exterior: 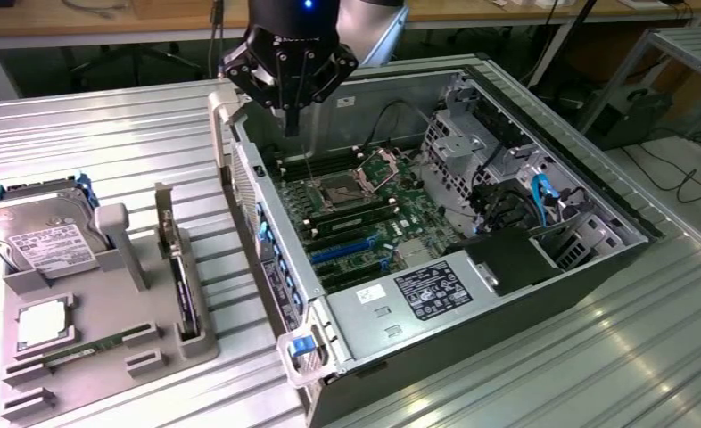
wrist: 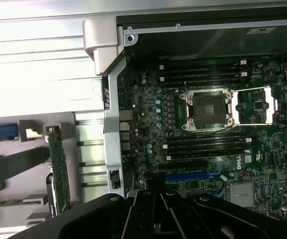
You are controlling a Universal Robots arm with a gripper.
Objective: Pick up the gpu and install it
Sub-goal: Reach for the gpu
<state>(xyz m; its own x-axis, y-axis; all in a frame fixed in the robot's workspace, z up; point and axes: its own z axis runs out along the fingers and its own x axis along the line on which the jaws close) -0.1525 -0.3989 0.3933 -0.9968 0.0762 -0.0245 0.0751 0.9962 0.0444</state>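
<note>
The gpu (exterior: 184, 294) stands on edge in a slot of the grey holder (exterior: 112, 370) on the exterior view's left, its silver bracket end toward the back. The wrist view shows it as a narrow green strip (wrist: 59, 169). My gripper (exterior: 291, 123) hangs above the back left corner of the open computer case (exterior: 589, 209), well away from the gpu. Its fingers are shut together with nothing between them; in the wrist view the gripper (wrist: 157, 191) sits over the motherboard (wrist: 208, 144), close to the blue expansion slots (wrist: 188, 176).
In the holder also sit a silver hard drive (exterior: 44, 245) with a white label, a small square chip (exterior: 41, 323) and a slim memory stick (exterior: 89, 348). The case lies on its side on a ribbed metal table (exterior: 112, 134), with cables and drive cages at its right.
</note>
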